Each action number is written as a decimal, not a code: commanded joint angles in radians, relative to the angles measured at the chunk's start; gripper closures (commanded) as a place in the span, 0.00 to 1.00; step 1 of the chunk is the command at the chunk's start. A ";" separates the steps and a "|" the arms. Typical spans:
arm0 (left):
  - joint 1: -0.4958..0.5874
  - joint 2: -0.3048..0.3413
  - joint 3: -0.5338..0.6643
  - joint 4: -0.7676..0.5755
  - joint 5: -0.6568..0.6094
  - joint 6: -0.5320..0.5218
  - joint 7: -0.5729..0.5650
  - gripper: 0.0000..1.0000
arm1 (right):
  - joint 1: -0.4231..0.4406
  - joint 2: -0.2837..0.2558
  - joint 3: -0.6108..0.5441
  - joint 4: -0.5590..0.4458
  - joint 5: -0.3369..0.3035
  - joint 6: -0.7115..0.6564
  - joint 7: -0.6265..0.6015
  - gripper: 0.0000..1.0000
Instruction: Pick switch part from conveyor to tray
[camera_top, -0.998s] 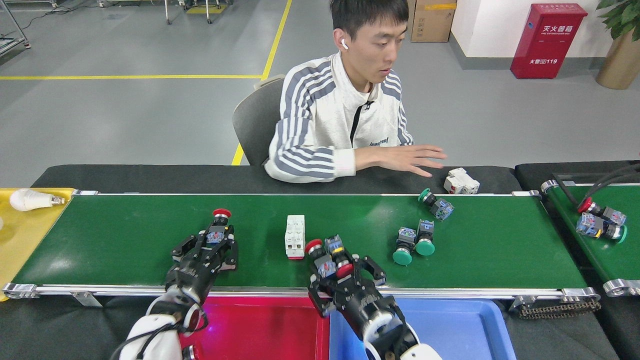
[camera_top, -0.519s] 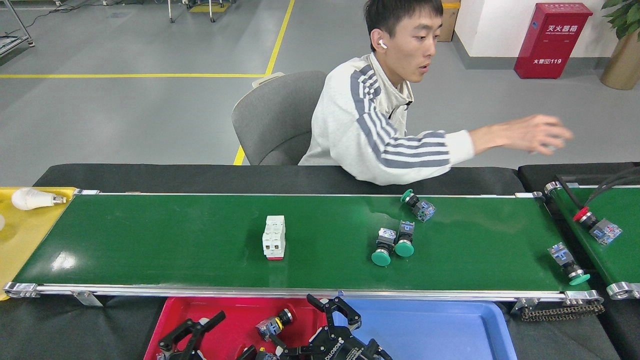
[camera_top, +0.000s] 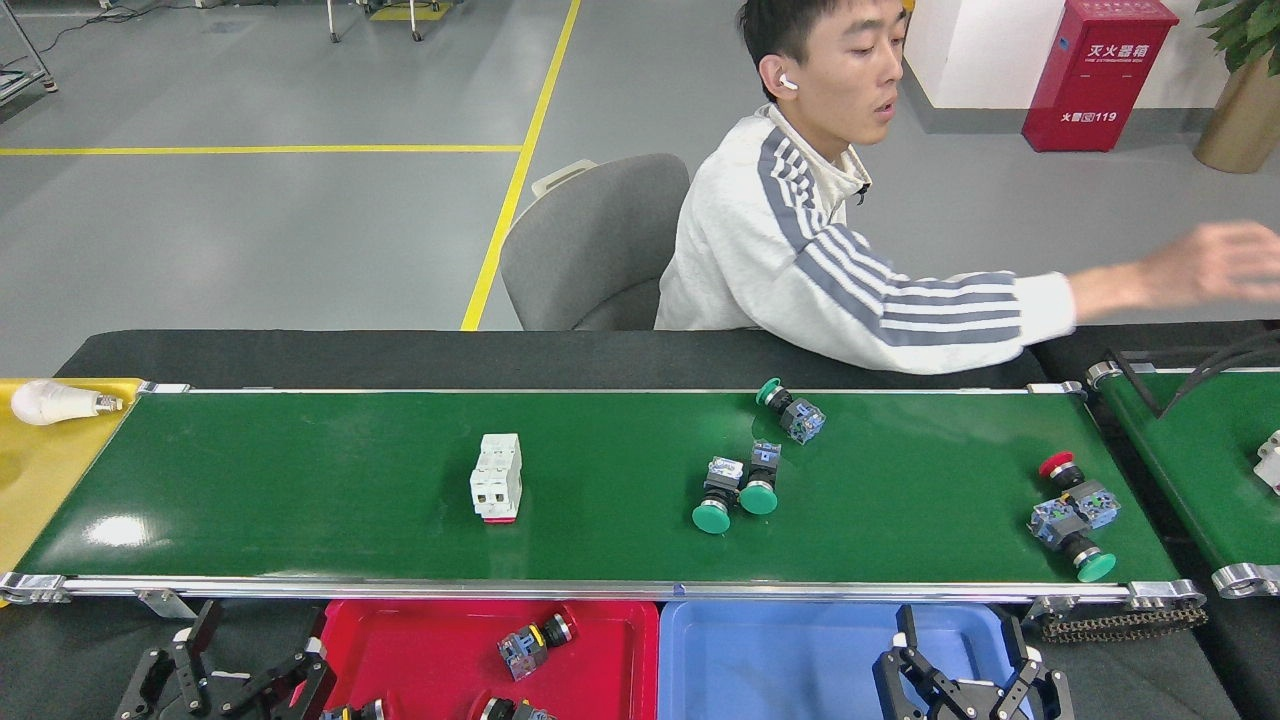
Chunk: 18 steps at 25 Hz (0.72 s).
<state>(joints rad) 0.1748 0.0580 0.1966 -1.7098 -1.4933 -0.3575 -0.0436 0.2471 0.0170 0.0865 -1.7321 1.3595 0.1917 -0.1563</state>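
- Lying on the conveyor (camera_top: 300, 500): white breaker (camera_top: 497, 477), five switches
- Left gripper (camera_top: 235, 670) spread wide, empty
- Right gripper (camera_top: 965, 655) likewise, over blue tray (camera_top: 780, 660)

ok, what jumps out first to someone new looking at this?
The long green conveyor across the middle, strewn with push-button switches: a green-capped cluster centre-right, a red and green pair at the right end, a white breaker alone. Behind it, a seated person stretches an arm far right; red tray and blue tray sit nearest.

"灭火器箱" and "119" in white on the red fire-extinguisher box (camera_top: 1095, 72).
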 joint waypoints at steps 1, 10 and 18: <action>-0.063 -0.017 -0.052 -0.014 -0.002 0.034 -0.104 0.01 | -0.014 0.001 -0.002 0.000 0.006 0.020 0.037 0.00; -0.199 -0.060 -0.143 0.102 -0.079 0.146 -0.174 0.01 | -0.104 -0.072 -0.011 0.057 0.003 0.143 0.198 0.00; -0.391 -0.047 -0.138 0.337 -0.081 0.219 -0.173 0.01 | -0.177 -0.109 -0.010 0.152 0.001 0.143 0.219 0.00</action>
<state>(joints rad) -0.1866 0.0009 0.0571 -1.3891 -1.5709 -0.1685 -0.2202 0.0910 -0.0856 0.0794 -1.5834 1.3613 0.3310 0.0602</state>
